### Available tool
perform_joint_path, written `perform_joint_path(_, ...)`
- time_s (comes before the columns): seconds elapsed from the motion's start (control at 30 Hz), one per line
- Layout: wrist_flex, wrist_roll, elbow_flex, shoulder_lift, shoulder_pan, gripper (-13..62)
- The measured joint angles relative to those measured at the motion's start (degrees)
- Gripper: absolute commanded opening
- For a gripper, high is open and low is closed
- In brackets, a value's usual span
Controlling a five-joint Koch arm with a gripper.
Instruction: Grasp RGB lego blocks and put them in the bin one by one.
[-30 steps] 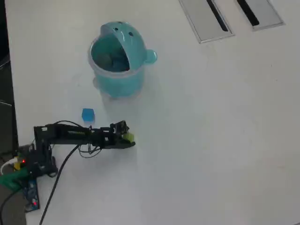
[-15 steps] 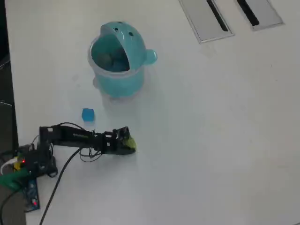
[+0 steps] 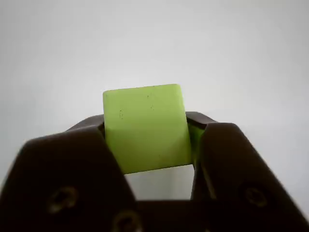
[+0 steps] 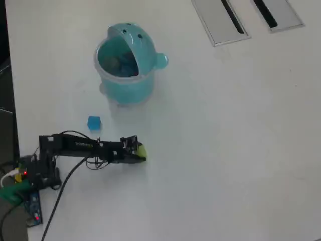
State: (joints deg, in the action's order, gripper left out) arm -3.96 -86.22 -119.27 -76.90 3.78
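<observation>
The yellow-green block (image 3: 146, 127) sits clamped between the gripper's (image 4: 141, 151) dark fingers (image 3: 72, 169), low over the white desk (image 4: 225, 150). The arm (image 4: 80, 146) stretches flat, rightward in the overhead view. The blue block (image 4: 94, 122) lies between arm and turquoise bin (image 4: 125, 83).

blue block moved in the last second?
No. In the overhead view the blue block sits at the same spot below the bin, unchanged across all three frames.

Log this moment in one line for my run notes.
pincer: shut on green block | blue block: on table | bin: lid open
</observation>
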Motion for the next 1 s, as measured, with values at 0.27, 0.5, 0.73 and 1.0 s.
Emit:
perform_joint_path(0.27, -3.6, 4.1, -1.0, -8.3, -5.4, 11.7)
perform_joint_path(0.5, -6.5, 7.6, -5.0, -14.5, -9.4, 11.7)
perform_joint_path(0.73, -17.2, 12.0, -7.9, -16.9, -11.2, 11.7)
perform_joint_path(1.0, -20.7, 14.5, -9.6, -25.2, -14.0, 11.7)
